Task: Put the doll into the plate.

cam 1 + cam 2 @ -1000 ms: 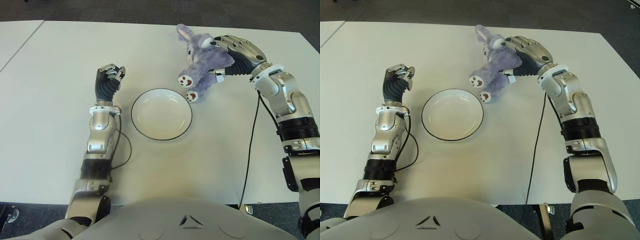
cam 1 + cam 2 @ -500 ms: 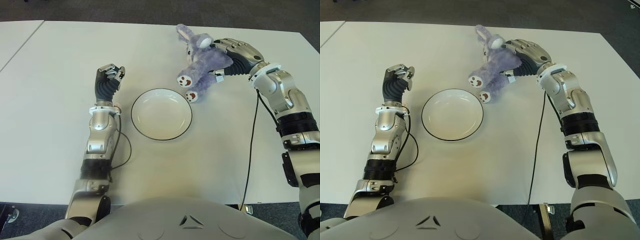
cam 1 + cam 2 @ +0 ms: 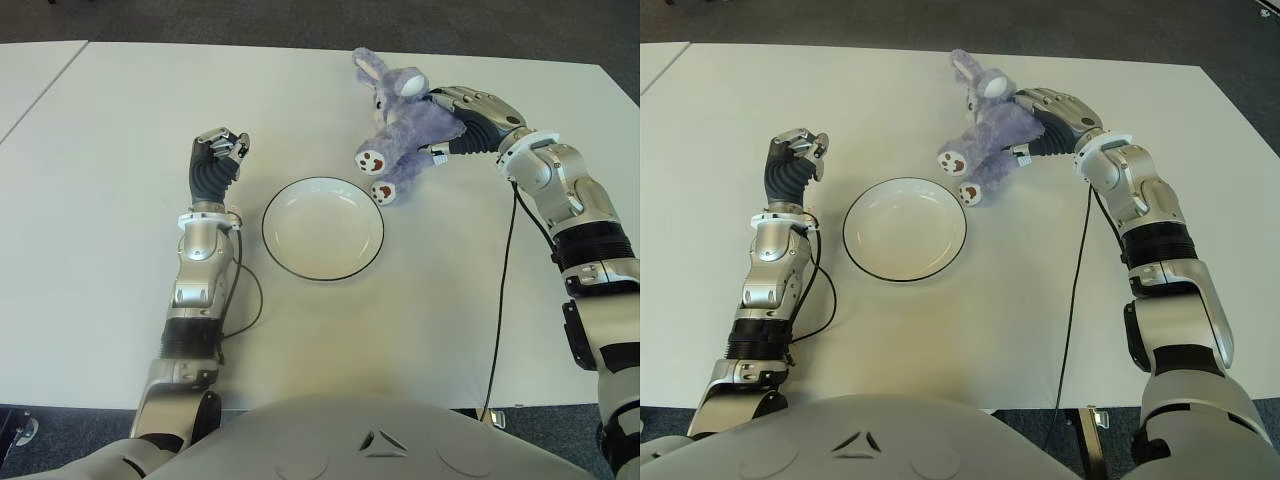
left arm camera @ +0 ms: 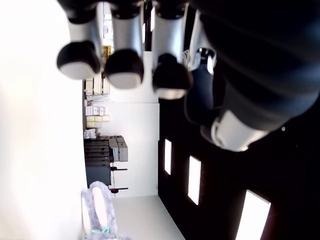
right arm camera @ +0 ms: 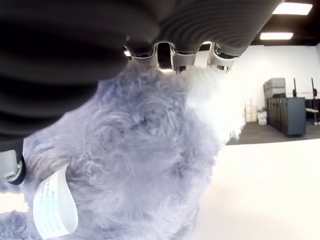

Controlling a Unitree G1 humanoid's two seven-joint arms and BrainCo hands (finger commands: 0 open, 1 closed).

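The right hand point(image 3: 470, 108) is clamped on the fluffy purple plush doll point(image 3: 400, 122), beyond the round black-rimmed white plate point(image 3: 323, 228). A shallow hold on soft fur could slip, dropping it outside. The left hand point(image 3: 220, 148), fingers curled on nothing, shows left of the plate.

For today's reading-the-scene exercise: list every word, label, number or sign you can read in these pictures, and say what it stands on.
No text can be read anywhere.
Sewn-in tag on the doll, held in the right hand: print too blurred to read.
Plate, table, left hand: no markings seen.
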